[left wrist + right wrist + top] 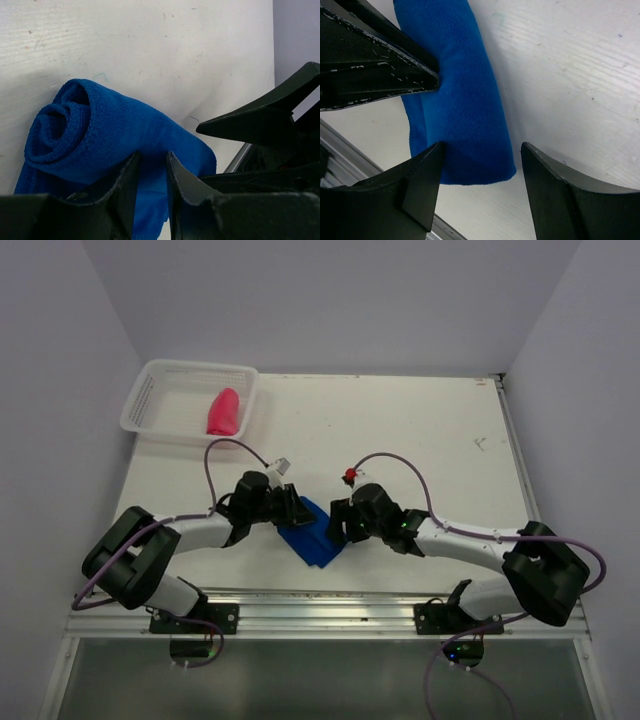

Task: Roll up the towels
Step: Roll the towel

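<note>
Half hidden, lol
Royal blue partly rolled cloth towel [315, 545]: edges under left gripper [298, 512] and right gripper [338, 530], wrist views crop it.

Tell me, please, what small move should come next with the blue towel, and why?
Probably close the right hand on the blue towel's end, to go on rolling it. It looks only partly rolled, the left hand pinches a layer, and the right hand's jaws stand open around its end. The left hand could then let go, leaving it on the table to be rolled further.
</note>
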`<action>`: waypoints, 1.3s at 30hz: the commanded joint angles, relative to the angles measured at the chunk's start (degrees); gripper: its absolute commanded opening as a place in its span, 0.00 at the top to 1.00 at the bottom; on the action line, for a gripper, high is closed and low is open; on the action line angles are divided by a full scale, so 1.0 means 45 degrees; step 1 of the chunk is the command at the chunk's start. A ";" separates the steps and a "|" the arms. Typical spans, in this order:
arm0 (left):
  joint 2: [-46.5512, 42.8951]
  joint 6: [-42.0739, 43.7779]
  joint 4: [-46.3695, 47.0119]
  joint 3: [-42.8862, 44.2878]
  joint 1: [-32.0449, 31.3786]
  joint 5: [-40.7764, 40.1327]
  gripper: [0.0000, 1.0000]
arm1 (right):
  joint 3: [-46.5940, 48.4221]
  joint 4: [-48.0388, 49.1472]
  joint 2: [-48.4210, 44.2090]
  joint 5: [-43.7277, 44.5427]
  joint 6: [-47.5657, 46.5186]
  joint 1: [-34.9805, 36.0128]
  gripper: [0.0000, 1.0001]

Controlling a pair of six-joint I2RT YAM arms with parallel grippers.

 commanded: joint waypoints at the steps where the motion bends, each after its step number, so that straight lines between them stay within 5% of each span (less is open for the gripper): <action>1: -0.0196 0.0002 -0.0415 -0.0536 -0.0060 -0.0453 0.68 | -0.0170 0.1188 0.0248 -0.0991 0.0560 -0.0026 0.33; 10: -0.0606 -0.0134 -0.0298 -0.1141 -0.0138 -0.0628 0.68 | -0.0327 0.1813 0.0795 -0.1536 0.0677 -0.0026 0.38; 22: -0.1094 -0.0037 -0.0844 -0.1084 -0.0119 -0.0883 0.68 | -0.0053 0.1522 0.0876 -0.1696 0.0132 0.0090 0.73; 26: -0.1543 -0.0622 -0.0767 -0.0557 0.0641 0.0384 0.68 | 0.0064 0.0936 0.0406 -0.0291 -0.0689 0.0637 0.74; 31: -0.2227 0.0060 -0.2520 0.1314 0.1209 0.0328 0.66 | 0.0259 0.0195 0.0015 0.2417 -0.1606 0.1845 0.75; 39: -0.2306 -0.0193 -0.2622 0.2276 0.1307 0.0641 0.66 | 0.1702 -0.1329 0.0852 0.5529 -0.2817 0.3488 0.74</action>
